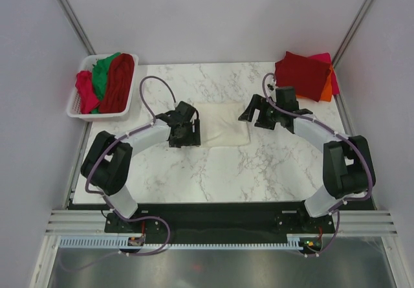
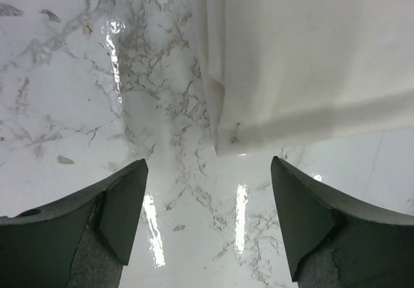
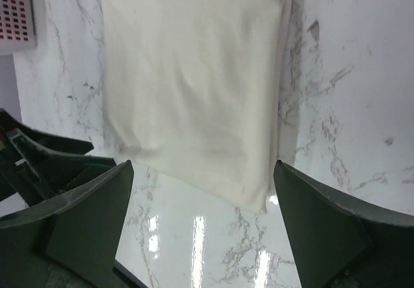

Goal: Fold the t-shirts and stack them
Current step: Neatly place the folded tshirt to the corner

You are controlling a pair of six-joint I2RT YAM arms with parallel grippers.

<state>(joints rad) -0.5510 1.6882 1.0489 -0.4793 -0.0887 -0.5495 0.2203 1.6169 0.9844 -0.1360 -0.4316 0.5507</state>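
A folded white t-shirt (image 1: 226, 125) lies flat on the marble table between the two arms. My left gripper (image 1: 196, 131) is open and empty just left of the shirt; in the left wrist view the shirt's corner (image 2: 223, 136) lies just ahead of my open gripper (image 2: 208, 218). My right gripper (image 1: 248, 112) is open and empty at the shirt's right edge; in the right wrist view the folded shirt (image 3: 194, 87) lies ahead of the gripper (image 3: 204, 223). A stack of folded red, pink and orange shirts (image 1: 305, 74) sits at the back right.
A white basket (image 1: 76, 110) at the back left holds crumpled red, green and dark red shirts (image 1: 110, 81). Grey walls enclose the table on three sides. The left arm shows at the lower left of the right wrist view (image 3: 39, 158).
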